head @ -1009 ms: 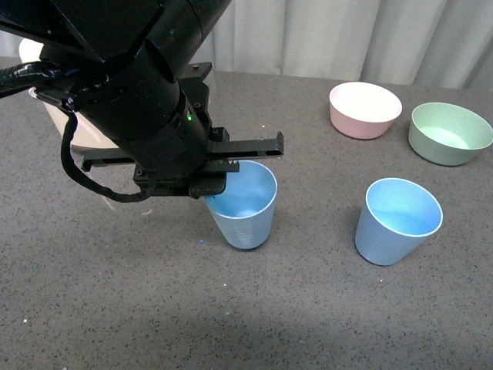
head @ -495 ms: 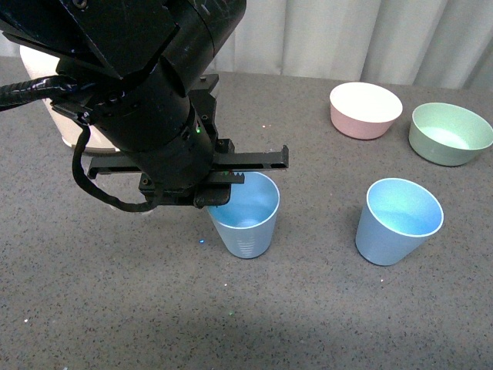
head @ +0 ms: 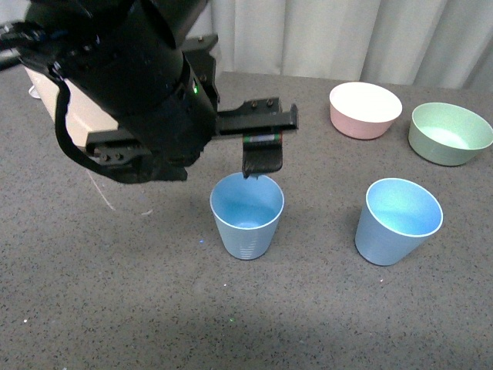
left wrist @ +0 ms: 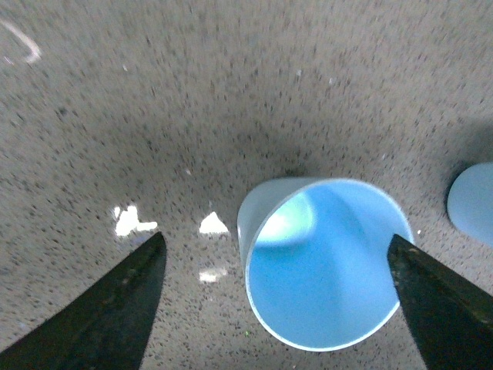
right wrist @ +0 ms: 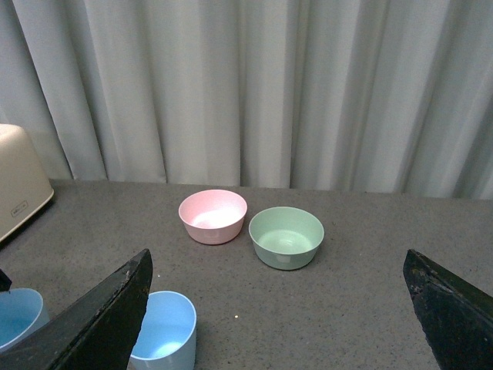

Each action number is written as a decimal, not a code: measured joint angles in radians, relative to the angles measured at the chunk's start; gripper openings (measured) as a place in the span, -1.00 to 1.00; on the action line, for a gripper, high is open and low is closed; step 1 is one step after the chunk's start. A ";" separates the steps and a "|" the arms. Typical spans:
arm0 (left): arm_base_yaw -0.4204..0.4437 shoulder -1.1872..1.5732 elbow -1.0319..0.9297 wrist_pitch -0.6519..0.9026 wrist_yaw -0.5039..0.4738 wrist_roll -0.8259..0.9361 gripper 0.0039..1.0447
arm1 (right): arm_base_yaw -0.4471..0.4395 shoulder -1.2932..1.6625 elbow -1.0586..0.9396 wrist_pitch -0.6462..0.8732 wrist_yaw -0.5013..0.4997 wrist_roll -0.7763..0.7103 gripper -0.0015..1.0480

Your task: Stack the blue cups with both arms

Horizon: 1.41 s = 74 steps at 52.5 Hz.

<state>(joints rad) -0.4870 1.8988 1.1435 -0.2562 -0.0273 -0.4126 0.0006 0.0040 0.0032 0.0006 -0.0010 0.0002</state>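
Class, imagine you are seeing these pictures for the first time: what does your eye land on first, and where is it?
The bulky black left arm fills the upper left of the front view, its open left gripper hanging just above a light blue cup near the centre. A second blue cup stands to its right, with a pink bowl and a green bowl behind.

The left blue cup and right blue cup look like smooth matt plastic, as do the pink bowl and green bowl. The table is grainy, speckled grey. The curtain is cloth; the left arm has faintly glossy casing.
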 joint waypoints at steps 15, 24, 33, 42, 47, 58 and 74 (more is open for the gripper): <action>-0.003 -0.026 -0.188 0.453 -0.280 0.169 0.61 | 0.000 0.000 0.000 0.000 0.000 0.000 0.81; 0.095 -0.182 -0.605 1.333 -0.351 0.359 -0.01 | 0.000 0.000 0.000 0.000 0.003 0.000 0.81; 0.187 -0.377 -0.794 1.437 -0.272 0.390 -0.63 | 0.000 0.000 0.000 0.000 -0.001 0.000 0.81; 0.252 -0.508 -0.913 1.402 -0.197 0.398 -0.93 | 0.000 0.000 0.000 0.000 0.000 0.000 0.81; 0.285 -0.598 -0.964 1.370 -0.163 0.402 -0.93 | 0.000 0.000 0.000 0.000 0.000 0.000 0.81; 0.341 -0.745 -1.037 1.286 -0.119 0.404 -0.93 | 0.000 0.000 0.000 0.000 0.000 0.000 0.81; 0.413 -1.000 -1.105 1.102 -0.035 0.404 -0.93 | 0.000 0.000 0.000 0.000 0.000 0.000 0.81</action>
<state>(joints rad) -0.0742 0.8986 0.0387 0.8455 -0.0628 -0.0082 0.0006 0.0040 0.0032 0.0006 -0.0010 0.0002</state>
